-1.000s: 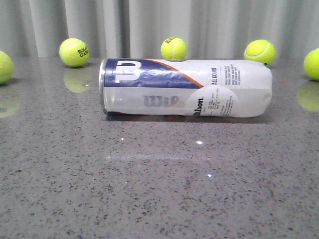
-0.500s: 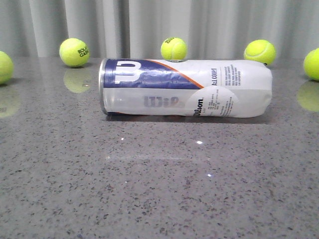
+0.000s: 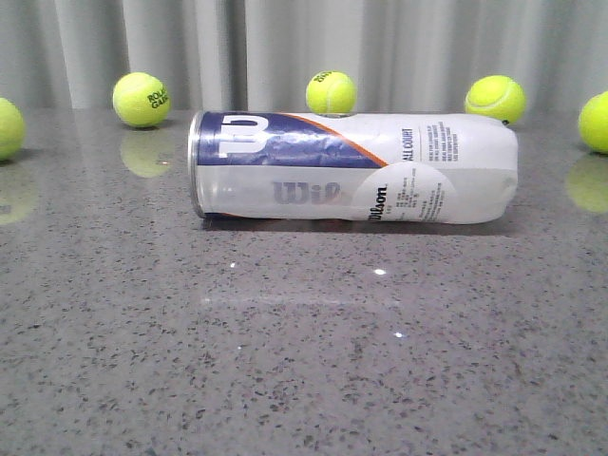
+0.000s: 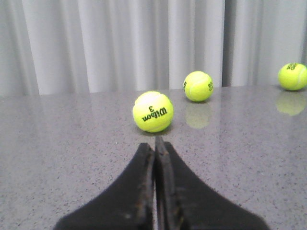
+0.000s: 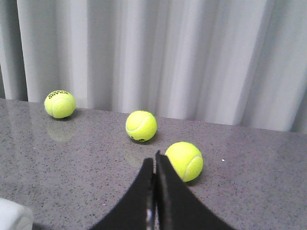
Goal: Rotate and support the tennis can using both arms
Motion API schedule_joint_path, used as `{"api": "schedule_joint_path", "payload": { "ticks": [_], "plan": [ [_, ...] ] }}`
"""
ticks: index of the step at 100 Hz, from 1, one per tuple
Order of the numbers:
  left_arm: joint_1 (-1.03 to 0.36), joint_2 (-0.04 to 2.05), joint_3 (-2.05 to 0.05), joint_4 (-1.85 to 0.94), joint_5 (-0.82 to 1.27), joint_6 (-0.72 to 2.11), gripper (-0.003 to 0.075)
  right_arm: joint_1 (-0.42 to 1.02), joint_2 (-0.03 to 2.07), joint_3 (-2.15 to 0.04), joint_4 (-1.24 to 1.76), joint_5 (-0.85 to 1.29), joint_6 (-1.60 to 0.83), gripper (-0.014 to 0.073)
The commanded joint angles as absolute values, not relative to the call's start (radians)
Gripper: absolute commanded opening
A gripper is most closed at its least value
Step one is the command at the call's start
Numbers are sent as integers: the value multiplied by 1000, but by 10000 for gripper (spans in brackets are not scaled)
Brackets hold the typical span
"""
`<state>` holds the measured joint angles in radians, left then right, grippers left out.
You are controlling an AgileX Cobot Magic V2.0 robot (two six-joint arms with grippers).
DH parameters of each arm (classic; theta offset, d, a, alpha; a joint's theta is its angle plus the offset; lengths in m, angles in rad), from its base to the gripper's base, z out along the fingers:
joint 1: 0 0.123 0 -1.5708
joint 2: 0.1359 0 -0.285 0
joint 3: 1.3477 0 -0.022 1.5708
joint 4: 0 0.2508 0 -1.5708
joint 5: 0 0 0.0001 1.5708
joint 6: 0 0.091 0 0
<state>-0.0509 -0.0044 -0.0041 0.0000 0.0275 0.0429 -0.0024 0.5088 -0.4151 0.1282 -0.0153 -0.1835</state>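
Both claws are pressed closed on nothing: the left claw (image 4: 154, 143) faces a tennis ball marked 3 (image 4: 152, 111) just ahead, the right claw (image 5: 154, 160) has another ball (image 5: 184, 161) just beside its tip. Farther out, the tennis can (image 3: 353, 167) lies sideways mid-bench (image 3: 304, 361), untouched, five balls near the curtain (image 3: 304, 47) behind.

Left tool (image 4: 155, 143) & right tool (image 5: 155, 160) both w/ jaws pressed together, holding nothing, well above tabletop.
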Motion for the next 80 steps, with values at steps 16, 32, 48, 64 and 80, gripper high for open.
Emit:
{"api": "schedule_joint_path", "payload": {
  "ticks": [16, 32, 48, 64, 80],
  "plan": [
    [-46, -10, -150, -118, -5, 35, -21, -9, 509, -440, 128, -101, -183, -66],
    [-46, 107, -350, -181, 173, 35, -21, -9, 509, -440, 128, -101, -183, -66],
    [-46, 280, -571, -228, 375, 35, -21, -9, 509, -440, 128, -101, -183, -66],
    [-46, 468, -783, -232, 628, 35, -21, -9, 509, -440, 128, -101, -183, -66],
    [-46, 611, -883, -254, 703, 35, -21, -9, 509, -440, 128, -101, -183, -66]
  ]
}}
